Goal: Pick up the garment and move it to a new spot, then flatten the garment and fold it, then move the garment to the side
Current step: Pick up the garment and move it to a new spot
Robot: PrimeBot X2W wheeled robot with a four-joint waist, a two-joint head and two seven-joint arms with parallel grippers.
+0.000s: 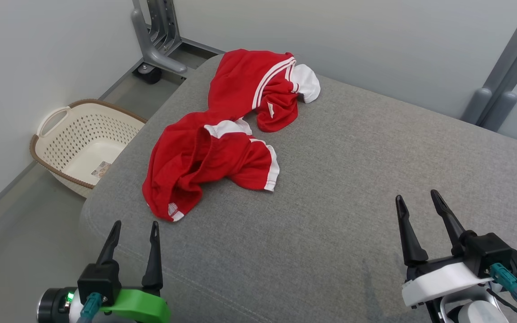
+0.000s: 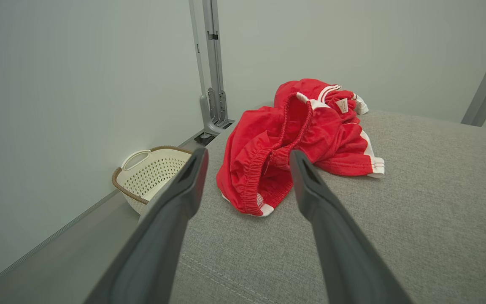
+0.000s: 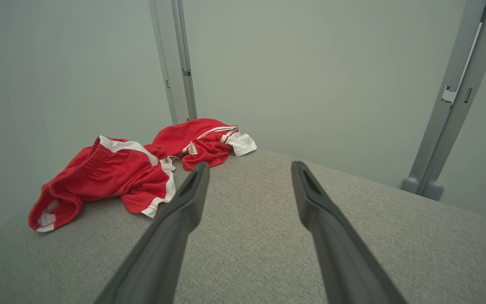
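You see a crumpled red garment with white trim (image 1: 222, 134) on the grey fabric cushion (image 1: 352, 179), upper left of centre; both grippers, left (image 1: 135, 229) and right (image 1: 418, 199), spread wide below.

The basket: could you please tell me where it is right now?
In the head view the basket sits on the floor at the left, by the wall, beside the left edge of the cushion and left of the garment.

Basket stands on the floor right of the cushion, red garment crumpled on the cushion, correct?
No: the basket stands left of the cushion, as the head view shows. The red garment is crumpled on the cushion.
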